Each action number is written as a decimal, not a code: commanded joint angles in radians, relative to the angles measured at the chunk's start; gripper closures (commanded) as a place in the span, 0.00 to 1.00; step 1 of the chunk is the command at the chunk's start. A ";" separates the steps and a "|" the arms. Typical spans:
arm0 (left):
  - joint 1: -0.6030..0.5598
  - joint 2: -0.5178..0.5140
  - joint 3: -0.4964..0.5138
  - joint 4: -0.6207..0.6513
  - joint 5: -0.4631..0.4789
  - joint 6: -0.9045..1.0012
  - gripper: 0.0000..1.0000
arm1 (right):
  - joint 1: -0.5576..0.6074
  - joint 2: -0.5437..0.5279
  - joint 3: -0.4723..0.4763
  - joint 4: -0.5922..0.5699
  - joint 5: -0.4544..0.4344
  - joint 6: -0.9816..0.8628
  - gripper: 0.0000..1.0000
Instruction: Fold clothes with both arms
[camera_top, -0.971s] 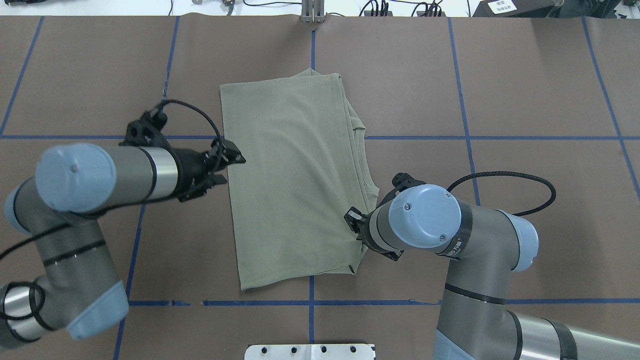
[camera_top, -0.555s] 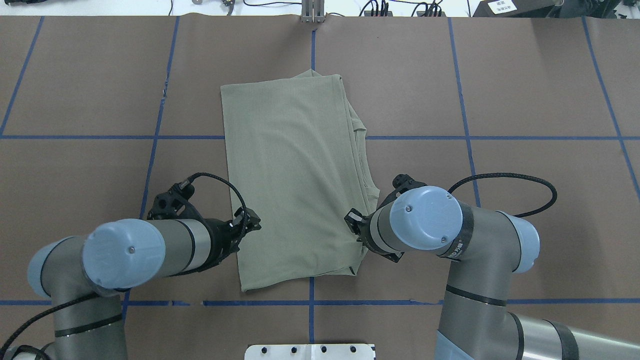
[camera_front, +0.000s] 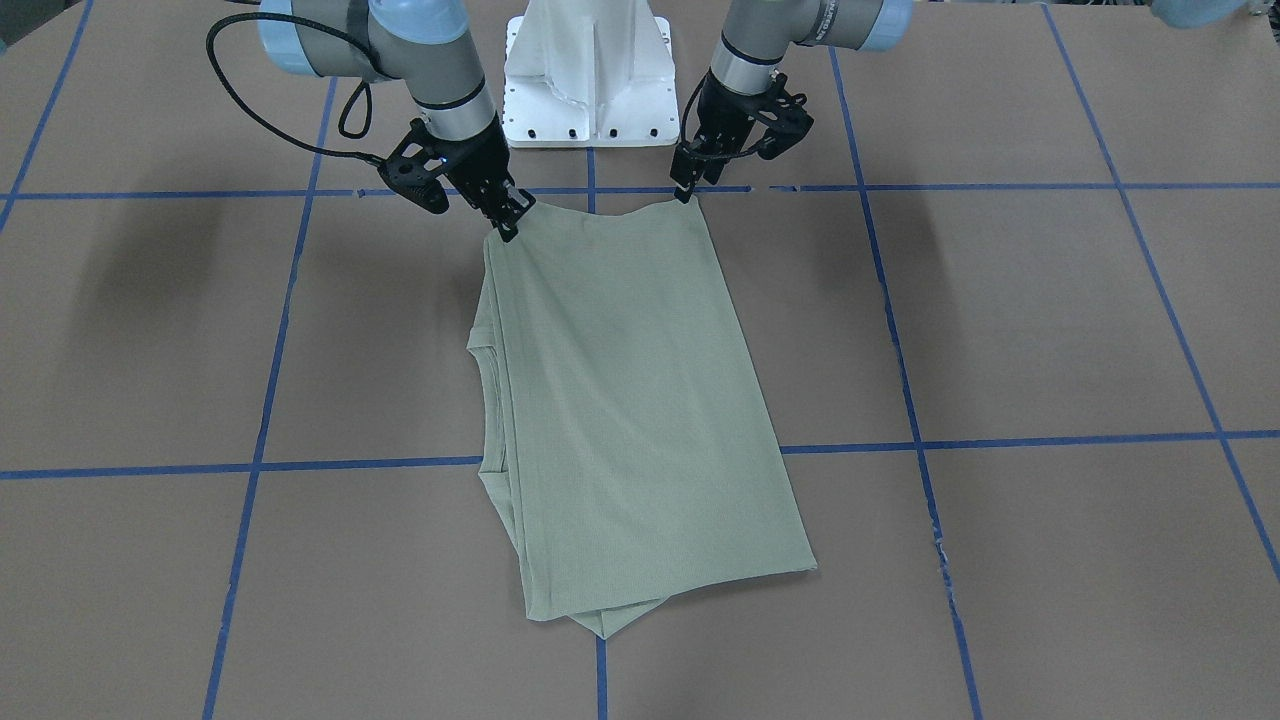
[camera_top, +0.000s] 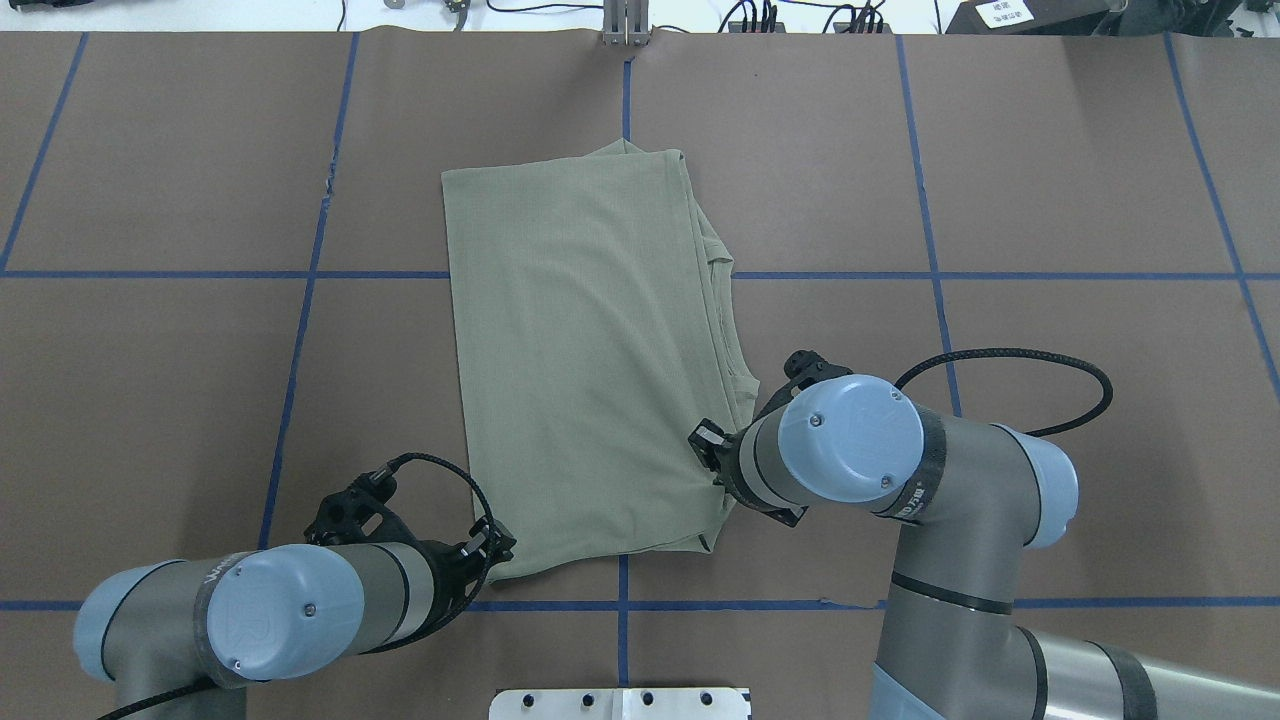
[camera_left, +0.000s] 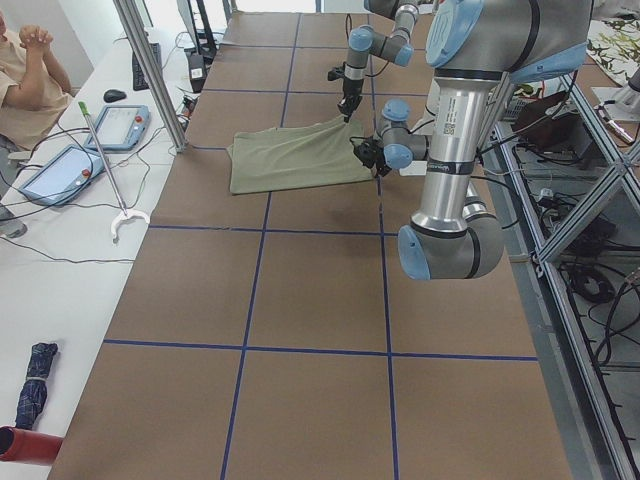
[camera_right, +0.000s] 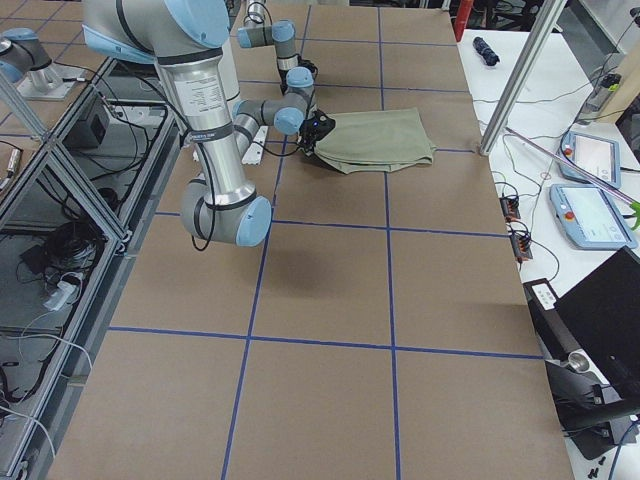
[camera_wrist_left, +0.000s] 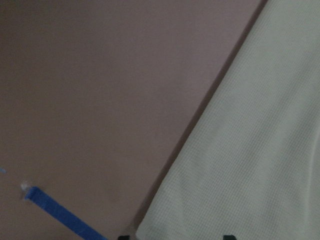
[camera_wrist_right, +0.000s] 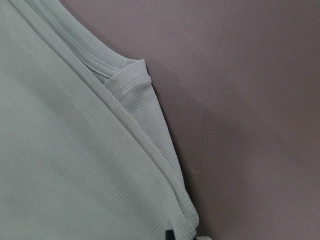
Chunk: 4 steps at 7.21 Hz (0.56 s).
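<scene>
Left end effector (camera_top: 498, 549): it's slid down along the shirt's edge and now sits right at the corner nearest the robot. The fingers are spread, and in the wrist view the corner lies between the two tips, so it's got nothing pinched yet.
Right end effector (camera_front: 508, 222): hasn't budged, still parked on the other near corner. The tips look closed onto the layered edge and the cloth puckers a bit there, so I'd call it a grip.
Shirt (camera_top: 590, 360): already folded lengthwise into a long panel, lying flat in the middle of the bench (camera_top: 1050, 180). Its near hem is just short of a blue tape line (camera_top: 800, 604). The stacked edges and ribbed neck are on the robot's right side. It basically hasn't shifted.
What changed: only the left arm, which went from mid-edge to the corner.
What it means: my read is that both near corners are now covered. The next bit would be closing the left one, then lifting the hem together and carrying it away from the robot for the crosswise fold.
Watch out: a shallow pinch on the left could catch only the top layer.
</scene>
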 joint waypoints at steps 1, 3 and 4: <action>0.018 -0.003 0.012 0.000 0.001 -0.003 0.32 | -0.001 0.000 0.001 0.000 0.000 -0.001 1.00; 0.017 -0.006 0.013 0.002 0.023 0.007 0.34 | -0.001 0.000 0.001 0.000 0.000 0.001 1.00; 0.018 -0.006 0.013 0.002 0.037 0.011 0.35 | 0.001 -0.002 0.001 0.000 0.000 -0.001 1.00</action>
